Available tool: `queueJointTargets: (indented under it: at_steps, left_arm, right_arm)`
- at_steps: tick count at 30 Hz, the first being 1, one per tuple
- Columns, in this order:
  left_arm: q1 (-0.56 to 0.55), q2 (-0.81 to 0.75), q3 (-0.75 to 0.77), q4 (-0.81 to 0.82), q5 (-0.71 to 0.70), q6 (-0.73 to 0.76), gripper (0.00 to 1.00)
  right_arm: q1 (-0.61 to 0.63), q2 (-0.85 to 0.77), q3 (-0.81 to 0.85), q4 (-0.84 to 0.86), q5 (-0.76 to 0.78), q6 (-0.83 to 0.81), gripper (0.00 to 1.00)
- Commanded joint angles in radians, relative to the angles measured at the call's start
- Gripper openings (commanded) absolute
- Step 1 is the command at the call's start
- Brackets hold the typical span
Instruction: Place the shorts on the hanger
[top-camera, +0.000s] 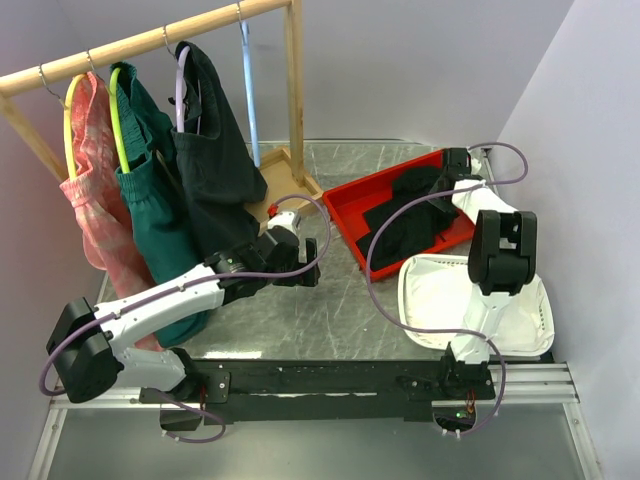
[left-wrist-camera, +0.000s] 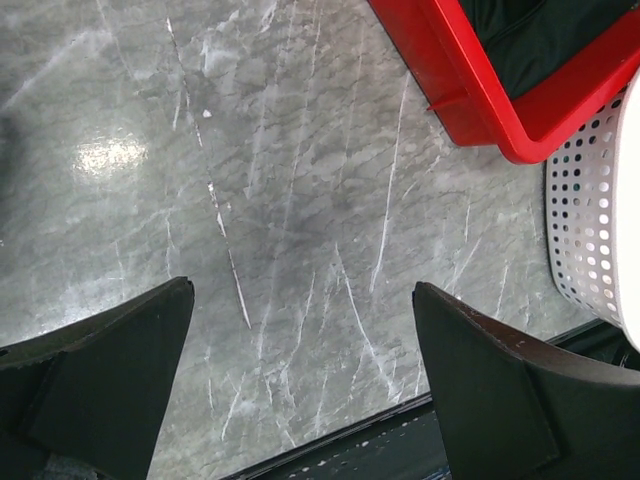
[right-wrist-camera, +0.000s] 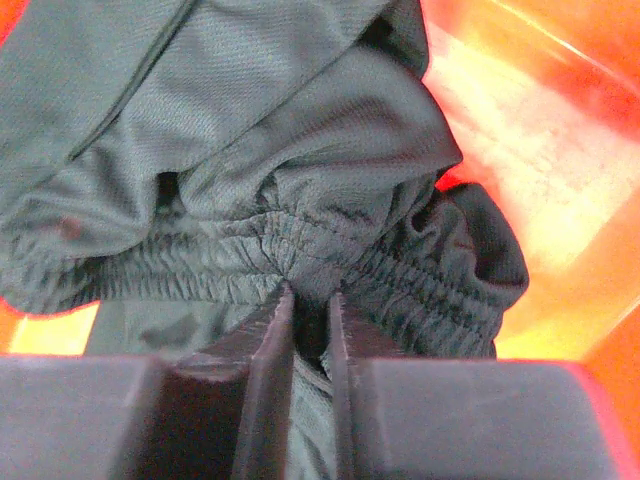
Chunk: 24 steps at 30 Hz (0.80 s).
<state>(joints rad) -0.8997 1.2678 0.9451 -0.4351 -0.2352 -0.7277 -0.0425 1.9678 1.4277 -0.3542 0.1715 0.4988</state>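
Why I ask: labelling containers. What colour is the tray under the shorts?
The tray is red, clearest from top external.

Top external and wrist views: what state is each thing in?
the shorts: crumpled in the red tray, waistband pinched by the right gripper
the hanger: hanging bare on the wooden rail
right gripper: jaws shut on the shorts
left gripper: jaws open, holding nothing, above the table
green shorts: hung on the rail
pink checked shorts: hung on the rail
black garment: hung on the rail
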Motion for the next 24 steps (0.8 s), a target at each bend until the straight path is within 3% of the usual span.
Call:
queueJointTargets:
  at_steps: [1,2,14,24]
  left_arm:
    - [0.005,-0.013,0.047,-0.008,-0.036,-0.018,0.97]
    - [0.005,-0.016,0.047,-0.01,-0.041,-0.024,0.97]
    - [0.019,-0.087,0.067,-0.027,-0.062,-0.024,0.97]
    - [0.018,-0.174,0.101,-0.002,-0.096,0.056,0.97]
  right_arm:
    - [0.024,-0.122,0.03,-0.002,-0.036,-0.011,0.03]
    - [0.032,-0.139,0.034,-0.015,-0.027,-0.012,0.0]
    - [0.219,-0.553,0.146,-0.103,0.01,-0.06,0.0]
    - [0.398,-0.759,0.284,-0.186,0.0,-0.08,0.0]
